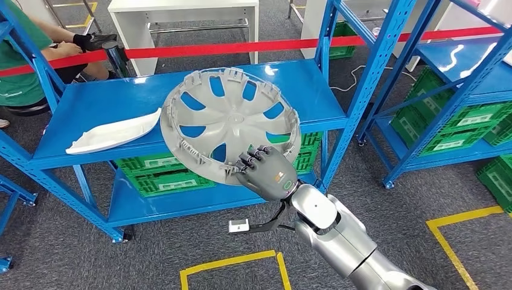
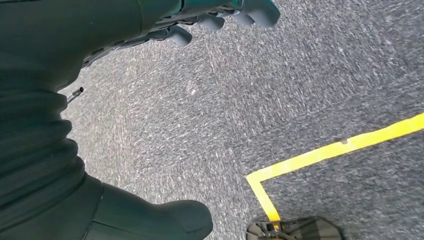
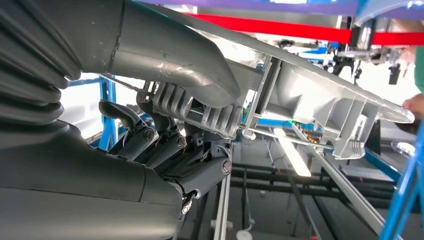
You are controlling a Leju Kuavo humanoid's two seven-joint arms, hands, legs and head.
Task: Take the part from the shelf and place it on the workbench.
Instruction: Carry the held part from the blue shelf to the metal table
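Hubcap (image 1: 229,124), a grey plastic wheel cover with open spoke windows and a ring of clips round its rim, is held tilted in front of the blue shelf (image 1: 96,106), its lower rim out past the shelf's front edge and off the deck. The right hand (image 1: 265,170) pinches that lower rim near the shelf's right front corner; the right wrist view shows the thumb (image 3: 200,65) lying over one face of the rim and the darker fingers (image 3: 165,145) curled in under the other. By its look the part is light and fairly stiff, though a thin moulding like this will likely flex and swing when carried by one edge, and its smooth faces could slip. The ribbed rim band, where the hand already sits, seems the sounder hold; the small clips look brittle and are best left unloaded. A white moulded trim piece (image 1: 112,134) lies on the shelf's left front edge, apart from the hubcap. The left hand (image 2: 220,17) hangs over grey carpet, fingers loosely apart and holding nothing.
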